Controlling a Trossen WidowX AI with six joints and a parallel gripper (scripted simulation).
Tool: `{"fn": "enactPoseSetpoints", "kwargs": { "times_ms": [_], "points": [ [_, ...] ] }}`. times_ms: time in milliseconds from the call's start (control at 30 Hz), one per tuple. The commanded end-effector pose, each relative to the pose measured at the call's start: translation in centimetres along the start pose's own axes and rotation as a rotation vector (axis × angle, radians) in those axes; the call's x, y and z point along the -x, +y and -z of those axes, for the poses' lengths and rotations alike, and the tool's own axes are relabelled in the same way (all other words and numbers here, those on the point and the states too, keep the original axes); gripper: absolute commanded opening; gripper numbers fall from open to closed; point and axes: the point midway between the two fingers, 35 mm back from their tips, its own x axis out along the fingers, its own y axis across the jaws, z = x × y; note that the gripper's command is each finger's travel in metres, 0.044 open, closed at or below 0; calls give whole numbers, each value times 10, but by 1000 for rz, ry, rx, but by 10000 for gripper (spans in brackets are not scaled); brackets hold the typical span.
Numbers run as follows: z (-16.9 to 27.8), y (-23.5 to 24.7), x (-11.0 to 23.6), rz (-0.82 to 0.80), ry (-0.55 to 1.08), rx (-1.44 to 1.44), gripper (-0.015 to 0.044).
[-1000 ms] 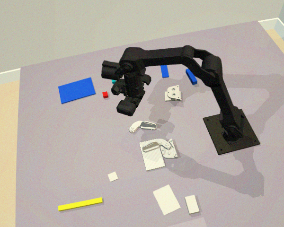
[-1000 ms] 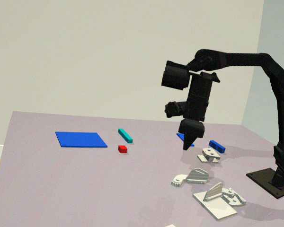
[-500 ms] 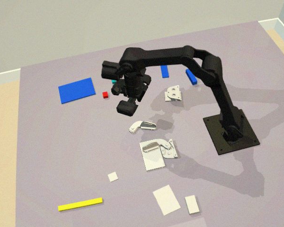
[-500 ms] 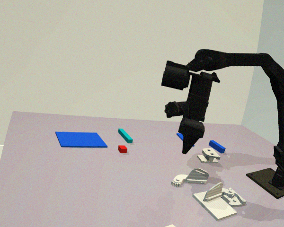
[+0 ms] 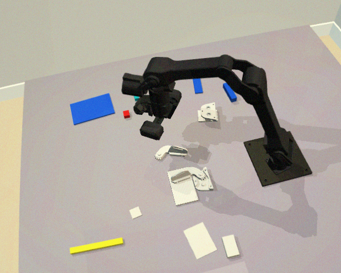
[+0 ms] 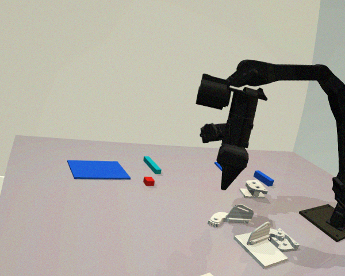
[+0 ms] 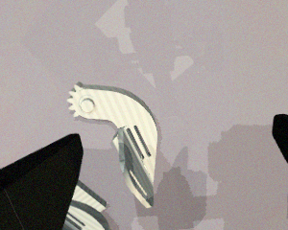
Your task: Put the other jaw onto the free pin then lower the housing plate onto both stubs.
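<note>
My gripper (image 5: 163, 124) (image 6: 224, 186) (image 7: 178, 134) is open and empty, high above the table near the free jaw. The free jaw (image 5: 164, 150) (image 6: 240, 214) (image 7: 134, 109), white with gear teeth at one end and an upright fin, lies on the table between the fingers as the wrist view shows it. The white base (image 5: 186, 197) (image 6: 267, 257) carries the other jaw (image 5: 191, 169) (image 6: 259, 234) on one pin; the free pin (image 5: 203, 184) (image 6: 284, 244) stands bare beside it. The housing plate (image 5: 208, 110) (image 6: 256, 185), with two holes, sits raised on a small white stand.
A blue plate (image 5: 92, 108) (image 6: 98, 169), red cube (image 5: 126, 114) (image 6: 149, 181) and teal bar (image 6: 152, 165) lie at the far left. Two blue bars (image 5: 198, 86) (image 5: 229, 92) lie behind the housing plate. A yellow bar (image 5: 96, 245) and white pieces (image 5: 135, 212) (image 5: 200, 240) (image 5: 231, 245) lie in front.
</note>
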Motion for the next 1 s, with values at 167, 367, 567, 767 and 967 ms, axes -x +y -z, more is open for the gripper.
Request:
{"fn": "enactPoseSetpoints", "kwargs": {
  "times_ms": [167, 367, 567, 767, 967],
  "points": [
    [0, 0, 0, 0, 0, 0, 440],
    [0, 0, 0, 0, 0, 0, 440],
    [0, 0, 0, 0, 0, 0, 414],
    [0, 0, 0, 0, 0, 0, 256],
    [0, 0, 0, 0, 0, 0, 99]
  ]
}}
